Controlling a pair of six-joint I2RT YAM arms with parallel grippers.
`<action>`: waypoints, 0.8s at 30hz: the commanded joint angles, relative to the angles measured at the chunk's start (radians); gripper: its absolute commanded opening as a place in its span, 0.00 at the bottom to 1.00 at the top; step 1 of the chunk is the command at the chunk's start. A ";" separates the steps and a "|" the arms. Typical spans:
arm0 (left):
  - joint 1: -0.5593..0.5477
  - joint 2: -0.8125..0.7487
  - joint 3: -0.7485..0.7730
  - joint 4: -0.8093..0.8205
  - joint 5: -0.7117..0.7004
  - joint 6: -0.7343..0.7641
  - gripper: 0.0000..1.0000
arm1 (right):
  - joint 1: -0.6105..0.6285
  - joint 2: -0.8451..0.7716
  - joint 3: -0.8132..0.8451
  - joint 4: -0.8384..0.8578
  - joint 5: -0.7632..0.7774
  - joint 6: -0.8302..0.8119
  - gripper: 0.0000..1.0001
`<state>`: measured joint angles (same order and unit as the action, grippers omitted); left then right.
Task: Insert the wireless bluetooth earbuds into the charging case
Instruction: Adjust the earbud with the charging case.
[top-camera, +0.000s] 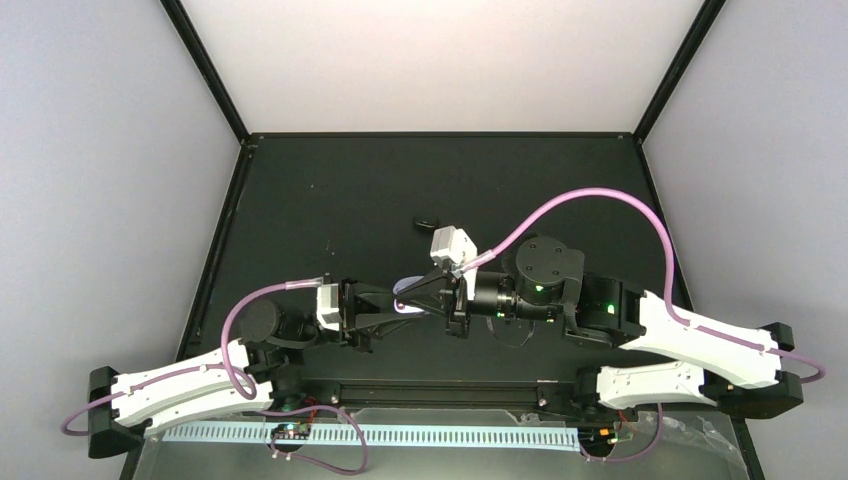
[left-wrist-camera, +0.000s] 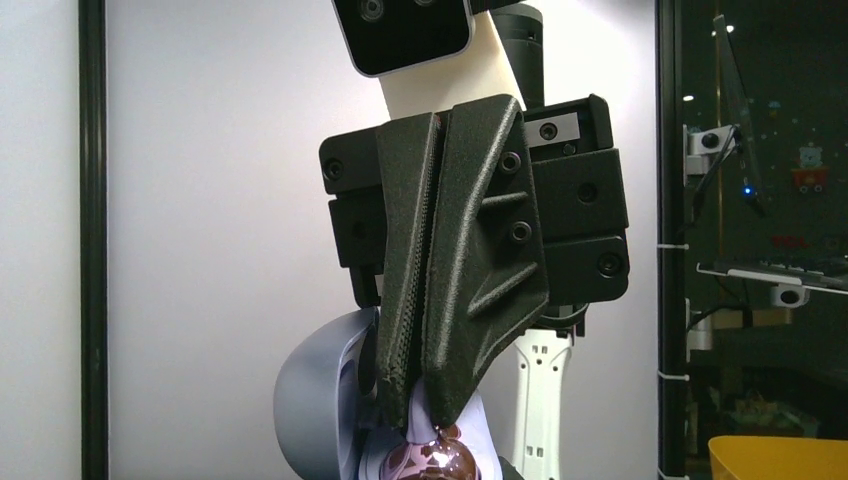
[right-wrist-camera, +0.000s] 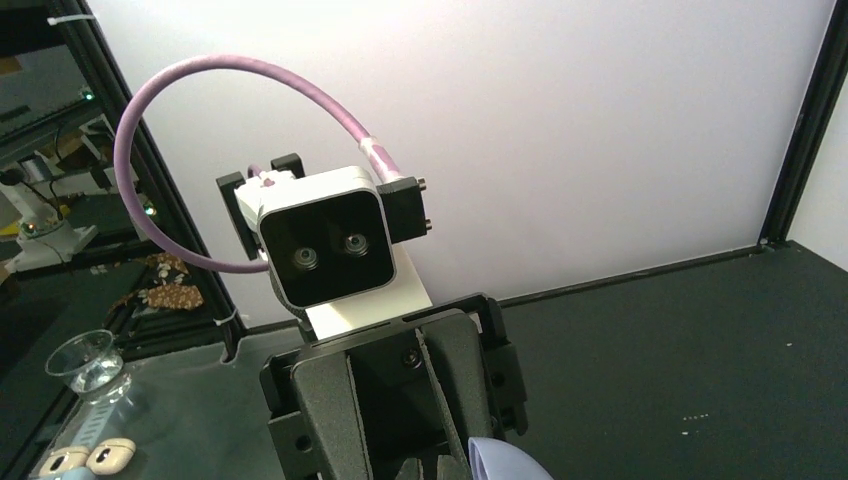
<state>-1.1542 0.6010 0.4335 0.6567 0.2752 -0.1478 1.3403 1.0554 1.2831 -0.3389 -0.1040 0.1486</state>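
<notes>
Both grippers meet nose to nose above the middle of the table. My left gripper (top-camera: 393, 303) is shut on the charging case (top-camera: 408, 286), which is open. Its grey lid (left-wrist-camera: 305, 400) stands up and its pale lavender inside faces the other arm. My right gripper (left-wrist-camera: 420, 412) is shut on an earbud (left-wrist-camera: 437, 462), pinching its pale stem. The glossy purple head hangs just below the tips, against the case's inside; whether it sits in a socket I cannot tell. In the right wrist view the left gripper's fingers (right-wrist-camera: 320, 420) stand apart, with the lid's edge (right-wrist-camera: 505, 462) beside them.
A small black ring-like bit (top-camera: 428, 222) lies on the dark mat (top-camera: 330, 210) behind the grippers. White walls with black frame posts close the cell on three sides. The arm bases and a rail (top-camera: 440, 390) run along the near edge.
</notes>
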 joint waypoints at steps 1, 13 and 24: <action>-0.005 -0.007 0.017 0.074 -0.026 0.009 0.02 | 0.023 0.036 -0.045 0.003 -0.008 0.052 0.01; -0.006 -0.019 0.005 0.032 -0.057 0.009 0.02 | 0.021 -0.011 -0.021 -0.051 0.013 0.046 0.19; -0.006 0.000 -0.002 0.033 -0.062 -0.007 0.01 | 0.022 -0.070 0.047 -0.113 0.037 0.034 0.34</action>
<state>-1.1545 0.5961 0.4267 0.6434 0.2276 -0.1490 1.3529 1.0180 1.2915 -0.4095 -0.0887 0.1898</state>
